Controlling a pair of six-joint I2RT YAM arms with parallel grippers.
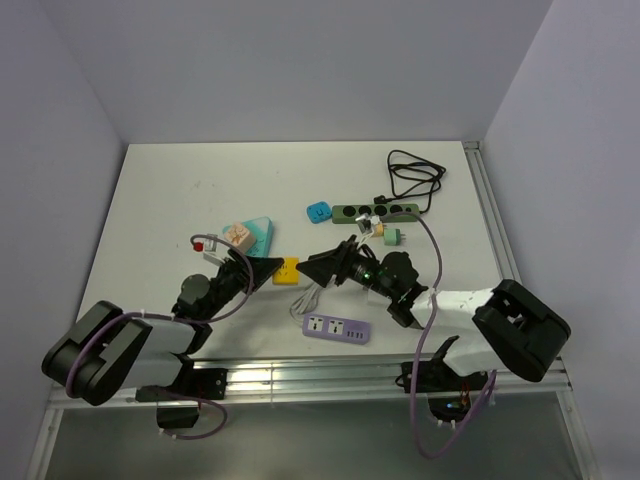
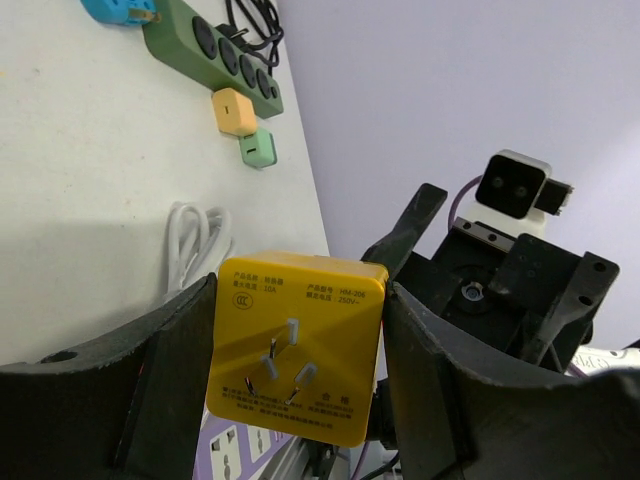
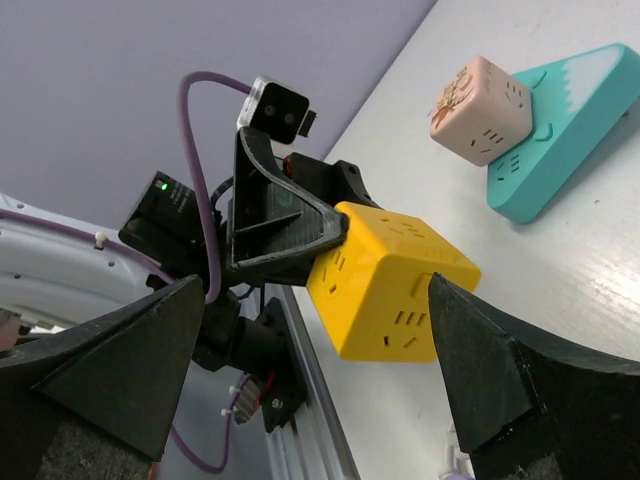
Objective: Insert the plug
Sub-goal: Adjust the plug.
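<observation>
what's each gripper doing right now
left gripper: closed on the yellow adapter cube.
right gripper: open, jaws spread wide either side of the cube, holding nothing.

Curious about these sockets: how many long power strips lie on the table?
2. The green power strip lies far back beside the black cable; the purple power strip lies near, between the left arm and the right arm. Others could hide beneath them.
</observation>
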